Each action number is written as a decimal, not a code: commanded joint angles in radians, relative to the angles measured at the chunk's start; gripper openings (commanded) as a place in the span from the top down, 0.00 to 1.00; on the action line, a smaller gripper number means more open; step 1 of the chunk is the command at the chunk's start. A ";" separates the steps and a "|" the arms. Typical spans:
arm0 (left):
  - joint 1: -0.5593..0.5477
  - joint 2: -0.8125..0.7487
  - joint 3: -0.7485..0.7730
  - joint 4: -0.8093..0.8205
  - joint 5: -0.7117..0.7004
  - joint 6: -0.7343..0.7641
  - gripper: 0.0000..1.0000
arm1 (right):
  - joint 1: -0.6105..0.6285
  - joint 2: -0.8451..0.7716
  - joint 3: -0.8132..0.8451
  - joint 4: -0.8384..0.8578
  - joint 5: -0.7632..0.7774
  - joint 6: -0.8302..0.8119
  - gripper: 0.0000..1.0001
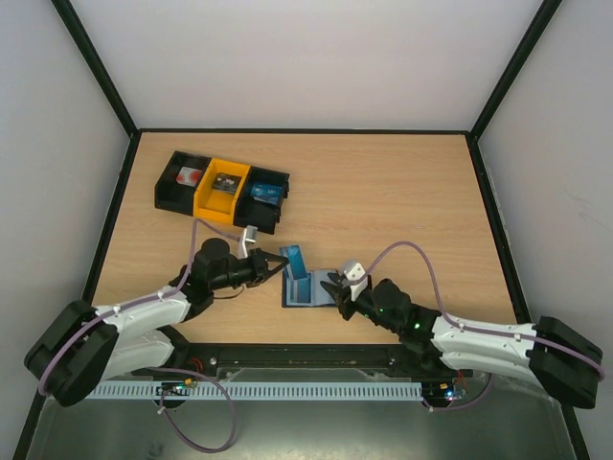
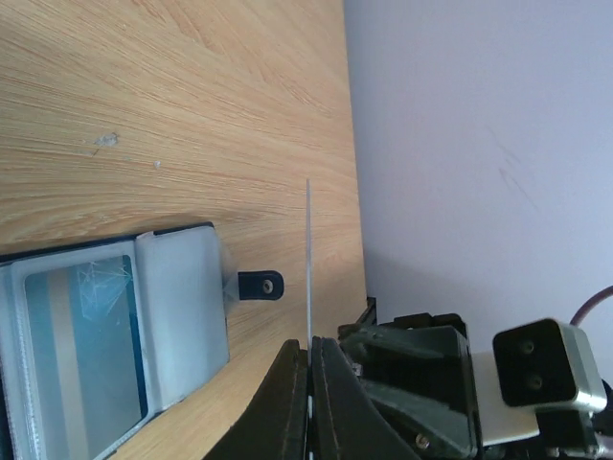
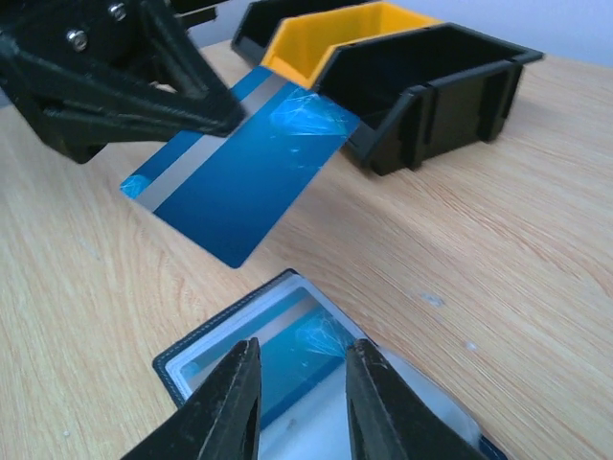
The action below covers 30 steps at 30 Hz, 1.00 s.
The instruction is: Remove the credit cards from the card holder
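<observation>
Two arms — left jaws clamp blue credit card (image 3: 239,182); right jaws part-open over card holder (image 2: 182,307).

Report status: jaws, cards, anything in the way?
Left jaws shut on blue card, clear of card holder. Right jaws open over it. Second card inside. Nothing blocking.

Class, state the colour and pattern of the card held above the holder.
The card is bright blue with a grey stripe; right wrist view.

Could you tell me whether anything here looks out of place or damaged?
Nothing looks damaged. One blue card hangs tilted above the table, pinched by the jaws of the left gripper; a second card sits in the open card holder.
</observation>
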 commanded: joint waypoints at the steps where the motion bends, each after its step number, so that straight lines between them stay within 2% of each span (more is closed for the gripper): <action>1: 0.019 -0.063 -0.018 -0.048 0.027 -0.029 0.97 | 0.044 0.093 0.086 0.086 -0.002 -0.169 0.74; 6: 0.026 -0.102 -0.024 -0.076 0.048 -0.069 0.97 | 0.074 0.176 0.143 0.128 0.038 -0.302 0.73; 9: 0.035 -0.106 -0.029 -0.077 0.068 -0.104 0.97 | 0.084 0.215 0.174 0.112 0.048 -0.393 0.67; 15: 0.053 -0.126 -0.042 -0.093 0.077 -0.180 0.97 | 0.104 0.220 0.180 0.080 0.074 -0.588 0.65; 19: 0.058 -0.134 -0.041 -0.097 0.087 -0.190 0.97 | 0.103 0.215 0.187 0.086 0.077 -0.634 0.63; 23: 0.059 -0.136 -0.041 -0.091 0.104 -0.200 0.97 | 0.105 0.232 0.198 0.065 0.059 -0.665 0.56; 30: 0.059 -0.145 -0.051 -0.076 0.121 -0.220 0.97 | 0.152 0.299 0.261 0.002 0.121 -0.730 0.58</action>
